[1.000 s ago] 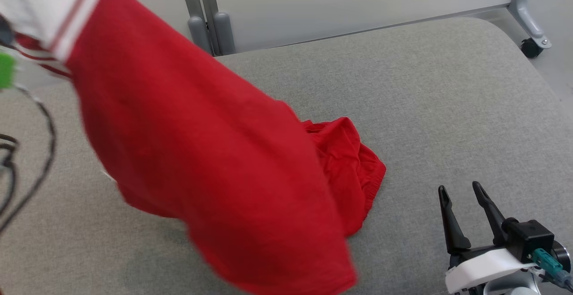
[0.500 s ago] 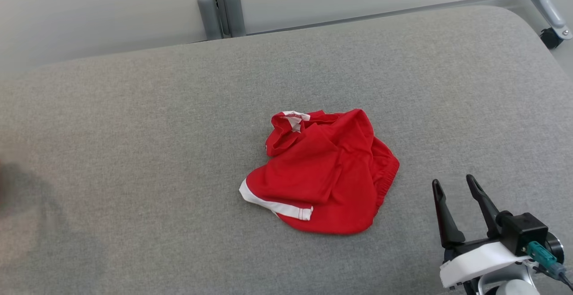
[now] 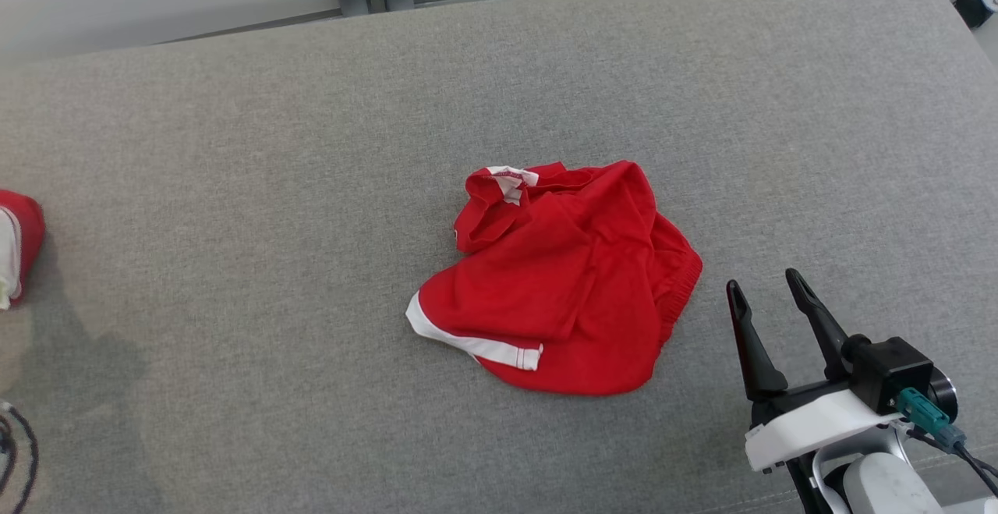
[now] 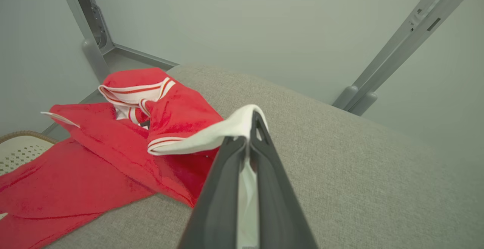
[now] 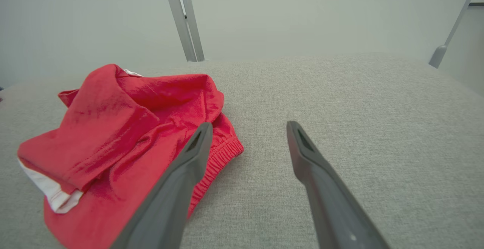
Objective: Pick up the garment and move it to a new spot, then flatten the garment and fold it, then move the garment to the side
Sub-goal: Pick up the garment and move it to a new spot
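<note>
**Q:** What is the status of the left gripper point(image 4: 245, 128)?

**A:** The jaws are fully closed, pinching the white trim point(image 4: 211, 135) of the red shirt point(image 4: 113, 147). The shirt lies bunched at the left end of the worktop point(image 3: 234, 186). Part of it trails past the edge, next to a basket point(image 4: 19, 147).

**Q:** And the right gripper point(image 3: 763, 278)?

**A:** The jaws are spread wide and hold nothing. They sit just beside the elastic waistband of the red shorts point(image 3: 561, 280), which lie crumpled mid-worktop. They do not touch the shorts.

**Q:** Which item is the task garment?

**A:** This cannot be confirmed. The grip suggests the shirt.

**Q:** How far along is the task?

**A:** It looks to be at an early stage.
- The grasp is secured.
- The move to a new spot appears to be under way at best, because the shirt is heaped at the edge and not laid out.
- Flattening has not started and no panel is spread.
- Folding and the final move to the side are both still to do.
</note>
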Controlling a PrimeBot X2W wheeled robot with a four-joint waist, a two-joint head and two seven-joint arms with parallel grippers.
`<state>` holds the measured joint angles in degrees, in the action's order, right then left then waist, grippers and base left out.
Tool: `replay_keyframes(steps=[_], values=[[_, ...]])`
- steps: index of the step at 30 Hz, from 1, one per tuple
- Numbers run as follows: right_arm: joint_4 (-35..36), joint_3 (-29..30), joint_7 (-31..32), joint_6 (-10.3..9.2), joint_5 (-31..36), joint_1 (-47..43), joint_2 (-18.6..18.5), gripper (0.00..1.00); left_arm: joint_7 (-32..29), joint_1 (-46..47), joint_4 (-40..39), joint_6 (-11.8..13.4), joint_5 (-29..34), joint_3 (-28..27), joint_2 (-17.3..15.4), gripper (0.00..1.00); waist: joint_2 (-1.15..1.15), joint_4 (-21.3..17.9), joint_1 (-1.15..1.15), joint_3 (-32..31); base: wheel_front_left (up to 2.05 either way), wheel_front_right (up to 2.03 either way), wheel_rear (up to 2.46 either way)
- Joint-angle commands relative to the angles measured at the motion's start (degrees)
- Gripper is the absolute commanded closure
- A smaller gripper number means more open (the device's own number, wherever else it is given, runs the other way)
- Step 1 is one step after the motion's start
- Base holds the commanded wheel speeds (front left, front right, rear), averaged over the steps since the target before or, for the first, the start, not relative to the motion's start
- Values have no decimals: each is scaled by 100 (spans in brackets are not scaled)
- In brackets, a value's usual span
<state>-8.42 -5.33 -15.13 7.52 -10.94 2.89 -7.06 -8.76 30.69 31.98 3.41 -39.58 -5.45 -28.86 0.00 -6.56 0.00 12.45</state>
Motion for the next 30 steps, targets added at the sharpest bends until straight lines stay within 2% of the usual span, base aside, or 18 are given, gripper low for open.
replay_keyframes(steps=[1,3,4,5,6,11,16,21,23,24,30], values=[[-13,-17,-3,-6,-27,79,0,0,178,-90,160,-67,-31,36,142,100,0,-48,0,139,0,0,0],[-36,-15,-3,-7,-29,92,3,0,403,-141,416,-103,-2,113,342,100,0,-44,0,164,0,0,0],[-46,-13,-3,-6,-32,94,0,0,553,-138,525,-85,67,151,404,92,0,-36,0,165,0,0,0],[-54,-12,-3,-6,-32,98,-1,0,662,-126,620,-77,118,197,451,57,0,-29,0,162,0,0,0],[-65,-17,-3,-6,-34,99,-5,0,786,-117,735,-72,210,275,498,0,0,-19,0,153,0,0,0],[-83,45,-3,-7,-23,8,-19,0,1649,-114,755,-26,406,412,842,0,0,52,0,-45,0,0,0],[-43,125,-3,-7,97,-166,-6,0,2278,-585,156,-143,678,673,1344,0,0,186,0,-345,0,0,0],[54,129,-3,-7,195,-320,-21,0,2406,-1469,-838,-244,1131,841,1760,0,0,294,0,-666,0,0,0],[111,138,-3,-6,226,-376,-50,0,2393,-1919,-1333,-338,1329,828,2022,0,0,354,0,-785,0,0,0],[132,154,-3,-7,239,-406,-73,0,2386,-2201,-1558,-418,1428,842,2150,0,0,389,0,-850,0,0,0],[260,299,-3,-7,275,-599,-160,0,2389,-3310,-2240,-834,2118,871,2449,0,0,573,0,-1128,0,0,0]])
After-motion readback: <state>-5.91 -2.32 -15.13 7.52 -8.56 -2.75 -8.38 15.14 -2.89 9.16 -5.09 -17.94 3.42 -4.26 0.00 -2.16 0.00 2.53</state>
